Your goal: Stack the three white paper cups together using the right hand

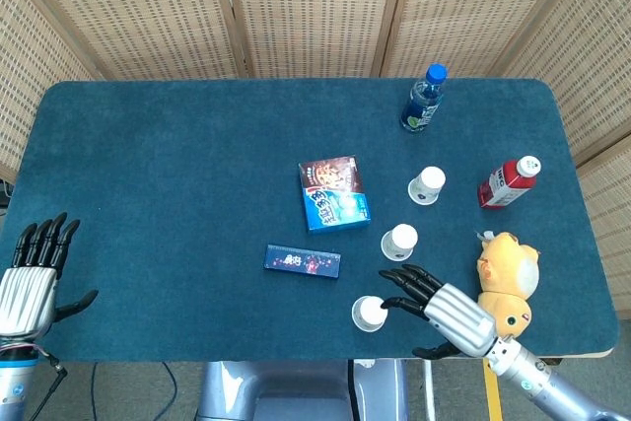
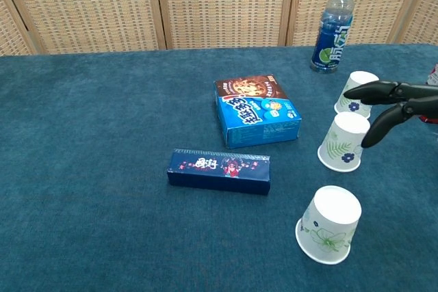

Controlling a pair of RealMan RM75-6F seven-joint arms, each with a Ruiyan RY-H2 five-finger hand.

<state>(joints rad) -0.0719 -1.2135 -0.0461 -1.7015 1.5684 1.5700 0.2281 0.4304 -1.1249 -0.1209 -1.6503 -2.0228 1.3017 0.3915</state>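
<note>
The right hand (image 1: 442,309) is hovering empty with fingers spread wide, just beside the nearest of the 3 upside-down white paper cups (image 1: 370,314) at the table's front edge, and I reckon it is needing a gentle wrap around the wall so the cup is not getting crushed.

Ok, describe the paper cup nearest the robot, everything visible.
The nearest cup is white paper printed with green leaves and a small blue flower. It stands upside down, base up and wide rim on the blue table. The right hand hovers beside it with fingers spread, not gripping it.
</note>
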